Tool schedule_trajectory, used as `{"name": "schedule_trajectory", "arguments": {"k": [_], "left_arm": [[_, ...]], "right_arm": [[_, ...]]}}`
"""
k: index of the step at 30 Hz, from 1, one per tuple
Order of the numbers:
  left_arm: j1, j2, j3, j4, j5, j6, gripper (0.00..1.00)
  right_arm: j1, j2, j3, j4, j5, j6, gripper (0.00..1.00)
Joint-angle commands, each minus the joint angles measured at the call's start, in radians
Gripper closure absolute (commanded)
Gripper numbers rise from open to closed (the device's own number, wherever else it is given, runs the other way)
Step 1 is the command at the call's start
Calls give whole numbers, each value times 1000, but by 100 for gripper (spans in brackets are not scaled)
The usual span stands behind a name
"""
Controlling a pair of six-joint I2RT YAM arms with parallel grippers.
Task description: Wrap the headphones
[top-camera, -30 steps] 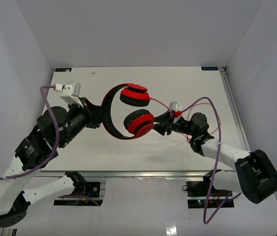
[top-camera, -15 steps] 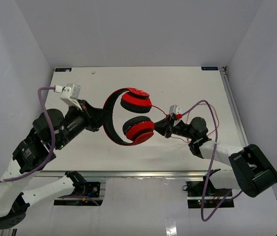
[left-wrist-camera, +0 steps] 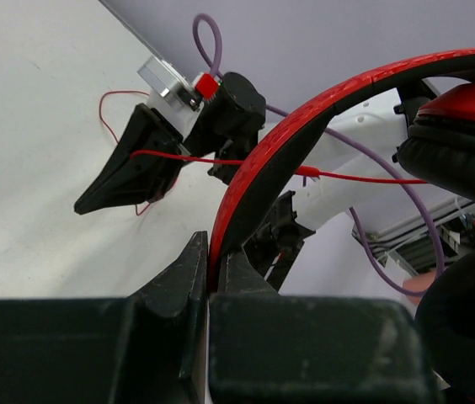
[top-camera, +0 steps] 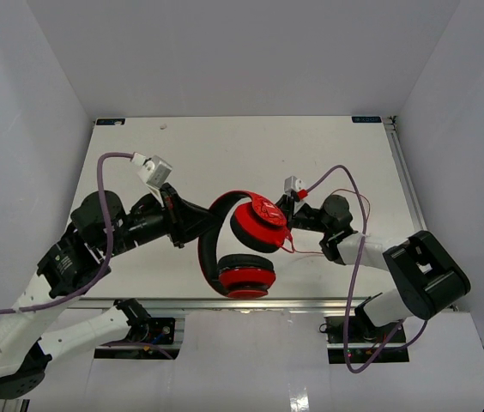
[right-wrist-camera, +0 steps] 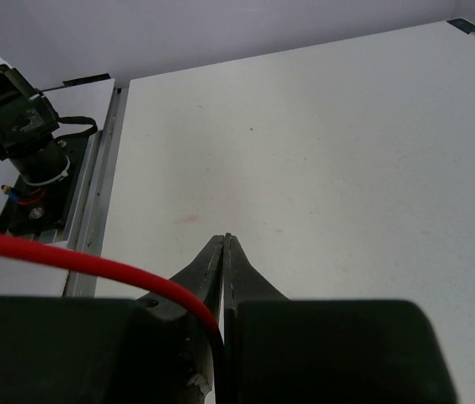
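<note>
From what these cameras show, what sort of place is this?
Probably a robot test cell in a lab: a white table boxed in by plain walls, a left arm and right arm mounted at its near edge, trailing purple cables, holding red headphones.

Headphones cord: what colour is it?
Red; the cord shows best in the left wrist view.

Our left arm (top-camera: 70, 257) reaches in from the left of the headphones (top-camera: 259, 225). The left end effector (left-wrist-camera: 210, 268) is clamped on the headband (left-wrist-camera: 322, 109). Our right arm (top-camera: 371, 253) stretches in from their right. The right end effector (right-wrist-camera: 225, 242) has its fingers pressed together, pinching the cord (right-wrist-camera: 69, 257).
</note>
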Motion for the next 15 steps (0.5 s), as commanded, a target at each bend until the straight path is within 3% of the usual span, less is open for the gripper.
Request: {"name": "schedule_trajectory", "arguments": {"k": [1, 7, 15], "left_arm": [[0, 10, -30, 141, 77, 7, 100], [1, 7, -73, 227, 91, -4, 100], [1, 18, -119, 334, 181, -50, 100]], "right_arm": [[48, -6, 64, 4, -50, -18, 92], [152, 10, 125, -187, 0, -141, 92], [219, 108, 205, -247, 50, -191, 92]]}}
